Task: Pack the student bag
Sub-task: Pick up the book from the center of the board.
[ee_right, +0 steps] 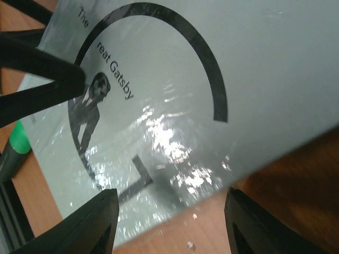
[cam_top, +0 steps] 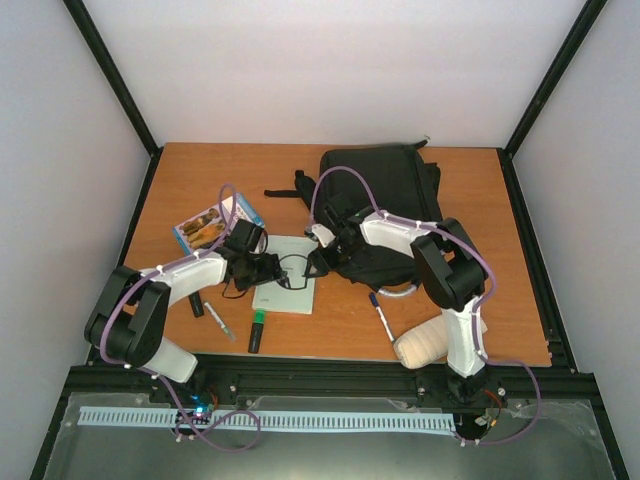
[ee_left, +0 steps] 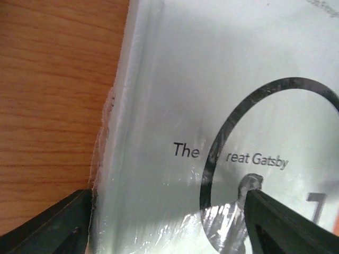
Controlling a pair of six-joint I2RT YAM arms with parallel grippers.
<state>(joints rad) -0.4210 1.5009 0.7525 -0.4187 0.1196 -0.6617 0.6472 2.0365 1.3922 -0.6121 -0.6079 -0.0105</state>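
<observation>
– Student bag (cam_top: 385, 185): where is it?
– Flat at the far side of the wooden surface (cam_top: 190, 180), right of centre, with its straps trailing to the left. I see pale walls (cam_top: 330, 70) on three sides and black frame posts (cam_top: 110, 70) in the corners.
– What lies around it?
– A white book (cam_top: 287, 292) just left of the bag's front part, with both my arms bent over it. A colourful booklet (cam_top: 213, 226) is to the book's left and a green highlighter (cam_top: 257, 332) is near its front edge. A pen (cam_top: 382, 318) lies to the right, and a cream pouch (cam_top: 422, 342) sits by my right arm's base. That arm crosses the bag's near edge and hides it.
– End effectors?
– Both released. My left end effector (ee_left: 169, 227) is spread wide, one finger over bare wood beside the book, the other above the cover. My right end effector (ee_right: 169, 222) is spread over another edge of the book and grips nothing.
– Do the wrist views add anything?
– The title, partly covered: "The …reat Gatsby" by a black ring, under glossy wrap. From overhead the cover's black ring still shows.
</observation>
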